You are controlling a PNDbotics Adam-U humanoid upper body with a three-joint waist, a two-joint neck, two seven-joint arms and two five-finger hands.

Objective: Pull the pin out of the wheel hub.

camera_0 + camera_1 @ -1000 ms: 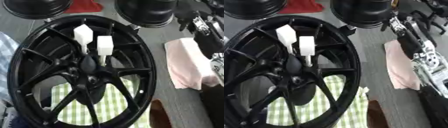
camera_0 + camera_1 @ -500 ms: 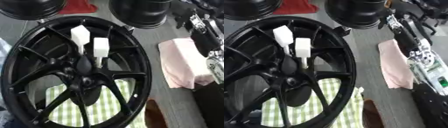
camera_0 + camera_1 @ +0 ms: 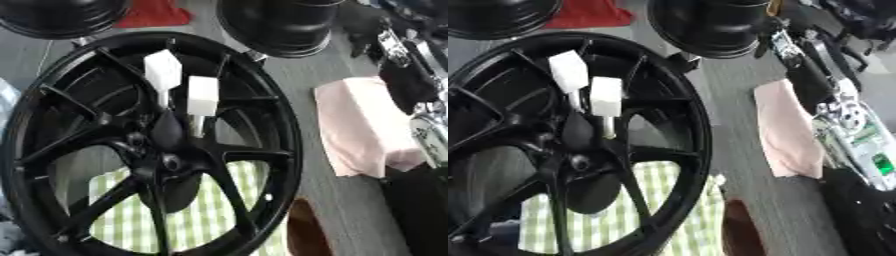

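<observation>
Two white-headed pins (image 3: pixel 202 97) stand upright in the black wheel hub (image 3: pixel 166 150); likely stiff and light, best pinched by the blocky white head; right arm (image 3: pixel 833 115) beside pink cloth (image 3: pixel 363 125); robot hand in view, open

Two white-headed pins (image 3: pixel 202 98) in black wheel hub (image 3: pixel 166 150)

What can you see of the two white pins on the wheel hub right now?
The two white pins stand side by side at the centre of the black wheel hub. Each has a blocky white head on a thin pale stem that runs down among the spokes. The left pin sits slightly farther back than the right one. Both look seated; no hand touches them.
</observation>
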